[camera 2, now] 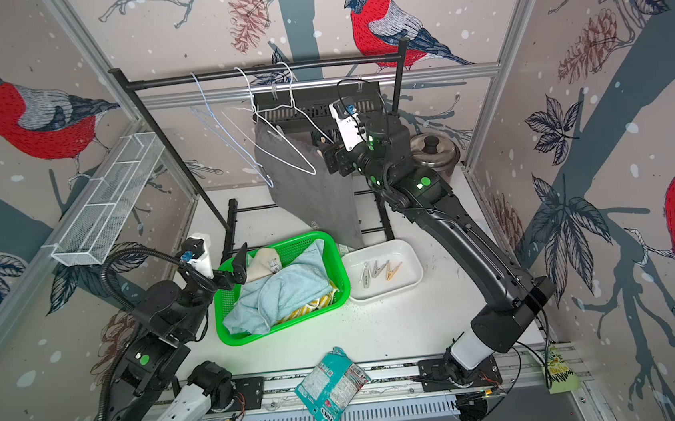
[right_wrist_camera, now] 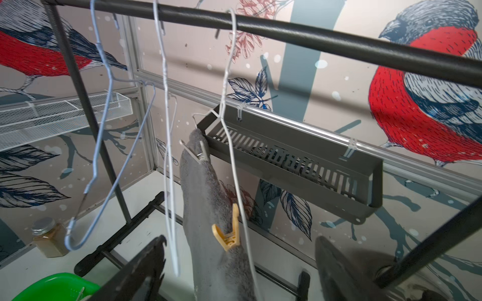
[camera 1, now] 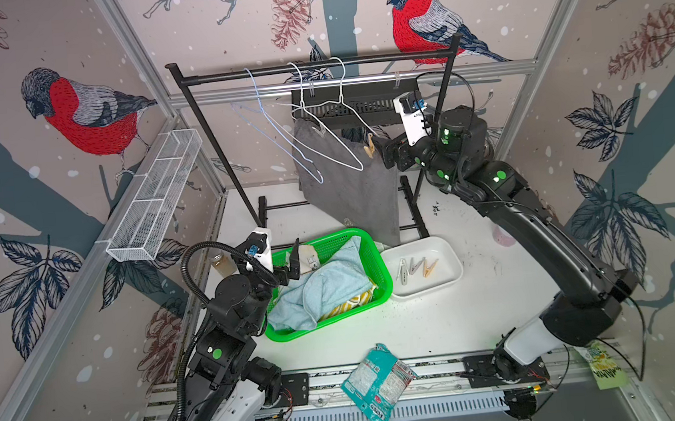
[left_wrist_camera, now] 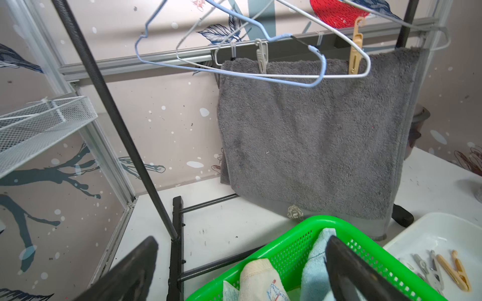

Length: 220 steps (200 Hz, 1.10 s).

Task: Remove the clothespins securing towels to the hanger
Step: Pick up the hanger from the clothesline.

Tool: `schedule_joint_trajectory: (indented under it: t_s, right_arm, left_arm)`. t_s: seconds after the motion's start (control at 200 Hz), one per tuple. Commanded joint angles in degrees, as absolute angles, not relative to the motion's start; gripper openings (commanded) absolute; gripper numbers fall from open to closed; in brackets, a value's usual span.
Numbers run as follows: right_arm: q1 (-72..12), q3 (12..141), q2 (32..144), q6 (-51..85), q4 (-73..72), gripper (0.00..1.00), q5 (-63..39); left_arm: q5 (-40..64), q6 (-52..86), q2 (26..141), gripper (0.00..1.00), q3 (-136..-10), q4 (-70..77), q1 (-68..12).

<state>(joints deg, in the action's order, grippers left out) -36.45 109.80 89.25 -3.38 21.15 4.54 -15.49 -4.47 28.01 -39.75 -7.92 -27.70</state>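
In both top views the grey towel hung from a white hanger at 12 o'clock on the bench, with a tan clothespin on its upper edge. The right end effector stood just at 3 o'clock of that pin. The left end effector hovered at the 9 o'clock rim of the green basket, which held the light blue towel. At 3 o'clock of the basket a white tray held several loose clothespins.

In the left wrist view the left end effector's fingers stood wide apart and empty. A whitish clothespin and the tan clothespin both pinned the towel.

In the right wrist view the tan clothespin sat between the right end effector's wide-open fingers, touching neither.
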Motion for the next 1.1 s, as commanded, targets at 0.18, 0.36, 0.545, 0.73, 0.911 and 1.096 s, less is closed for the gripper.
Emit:
schedule_joint_trajectory:
  t_s: [0.18,0.36,0.545,0.73,0.911,1.096]
  right_arm:
    - [-32.37,116.61,95.01,0.45,23.16,0.92,-2.61]
    - [-31.82,125.29,102.11,0.79,25.73,0.92,-6.68]
    - [-31.57,132.28,108.82,1.14,25.84,0.89,-8.46]
    - [-31.47,138.29,114.57,1.14,25.80,0.82,-9.80]
    - [-31.41,139.28,117.18,0.80,23.50,0.73,-10.32]
    - [-31.42,140.19,118.39,0.35,22.18,0.45,-11.70]
  left_arm:
    - [-16.77,-2.30,27.69,0.99,-40.03,-6.53,-27.76]
    - [-20.10,-1.84,26.91,0.99,-39.57,-6.93,-27.76]
    - [-22.14,-2.28,26.98,0.99,-39.99,-8.15,-27.70]
    - [-22.67,-2.89,27.17,0.99,-40.00,-8.61,-27.75]
    - [-22.94,-3.68,27.72,0.99,-40.03,-8.62,-27.75]
    - [-23.03,-4.02,28.10,0.99,-40.12,-8.61,-27.77]
